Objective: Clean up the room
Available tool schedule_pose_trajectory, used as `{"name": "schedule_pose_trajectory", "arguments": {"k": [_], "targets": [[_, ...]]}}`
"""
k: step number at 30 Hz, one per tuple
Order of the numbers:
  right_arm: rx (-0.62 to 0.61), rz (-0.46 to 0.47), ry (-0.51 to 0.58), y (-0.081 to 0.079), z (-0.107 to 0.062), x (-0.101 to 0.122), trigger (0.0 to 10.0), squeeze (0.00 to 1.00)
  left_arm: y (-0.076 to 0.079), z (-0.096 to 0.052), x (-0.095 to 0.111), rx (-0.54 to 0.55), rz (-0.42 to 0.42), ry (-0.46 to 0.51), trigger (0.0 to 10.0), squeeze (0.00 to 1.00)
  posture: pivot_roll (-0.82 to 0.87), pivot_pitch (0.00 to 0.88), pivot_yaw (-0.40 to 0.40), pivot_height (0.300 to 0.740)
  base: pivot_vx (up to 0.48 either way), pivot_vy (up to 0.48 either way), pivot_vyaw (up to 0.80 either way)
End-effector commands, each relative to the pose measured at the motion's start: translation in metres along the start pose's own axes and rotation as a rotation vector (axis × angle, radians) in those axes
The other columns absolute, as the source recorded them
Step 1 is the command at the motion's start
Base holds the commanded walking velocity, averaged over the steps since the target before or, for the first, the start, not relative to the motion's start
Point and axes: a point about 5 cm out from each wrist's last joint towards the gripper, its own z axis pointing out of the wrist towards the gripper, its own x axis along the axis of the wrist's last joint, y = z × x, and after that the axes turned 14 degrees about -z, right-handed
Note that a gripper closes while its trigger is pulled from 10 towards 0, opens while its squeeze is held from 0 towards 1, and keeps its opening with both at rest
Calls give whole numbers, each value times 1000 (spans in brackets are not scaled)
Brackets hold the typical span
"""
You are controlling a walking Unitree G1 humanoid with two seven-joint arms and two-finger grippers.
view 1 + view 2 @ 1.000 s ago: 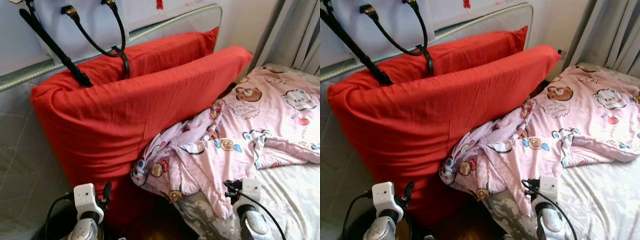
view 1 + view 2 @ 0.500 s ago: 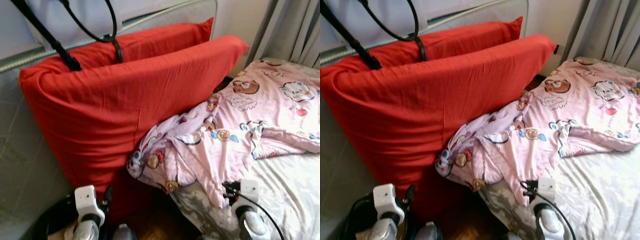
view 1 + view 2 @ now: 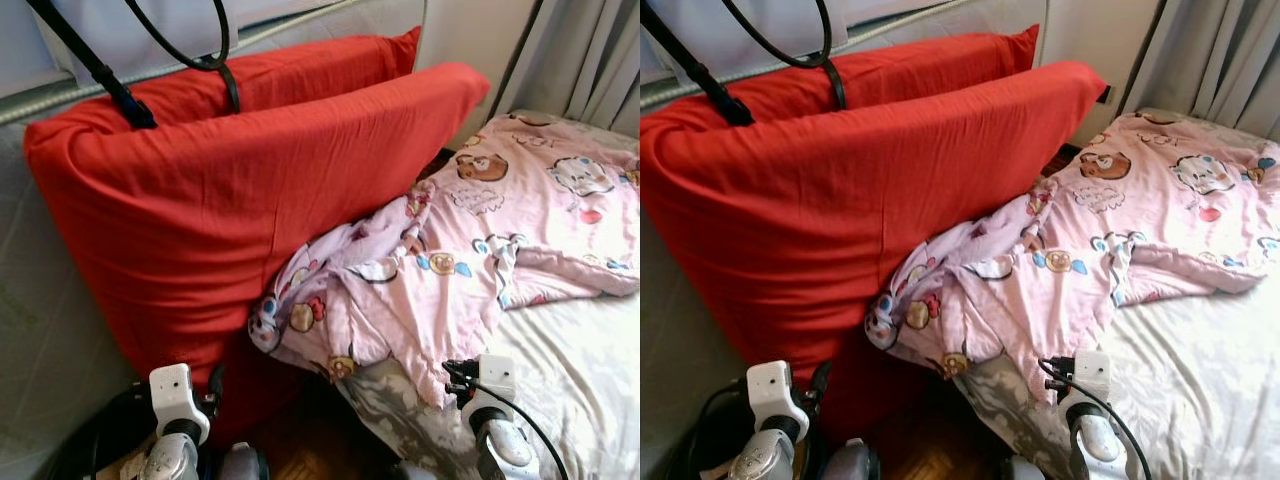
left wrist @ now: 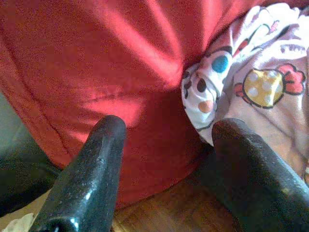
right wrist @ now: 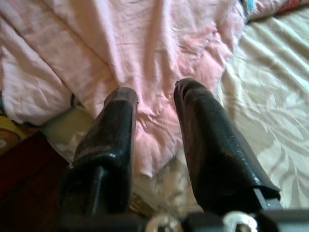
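Left gripper [image 4: 166, 133] gapes wide, empty, before the red pillow [image 4: 96, 67]. Right gripper [image 5: 154, 96] is narrowly parted, empty, over the quilt [image 5: 159, 53] edge; bare sheet [image 5: 260, 92] lies beside it.

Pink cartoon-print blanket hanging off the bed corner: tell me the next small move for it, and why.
Probably ease the right gripper forward and shut it on the pink cartoon-print blanket. Its open fingers already point at the blanket's hanging edge, which droops off the pale bedsheet against the big red cushion.
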Motion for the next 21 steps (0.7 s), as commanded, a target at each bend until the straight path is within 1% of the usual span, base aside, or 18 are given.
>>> {"name": "schedule_pose_trajectory", "arguments": {"k": [1, 8, 21], "targets": [[4, -2, -7, -2, 0, -1, 10000, 0, 1, 0, -2, 1, -3, -14, 10000, 0, -72, 48, 2, 615, 0, 0, 0], [11, 0, -10, -4, 0, -1, 10000, 0, 0, 0, -2, 3, -1, -20, 10000, 0, -71, 47, 4, 615, 0, 0, 0], [24, 9, -7, -7, -1, -2, 10000, 0, 3, 2, -3, -8, 8, -34, 10000, 0, -75, 50, 9, 615, 0, 0, 0]]}}
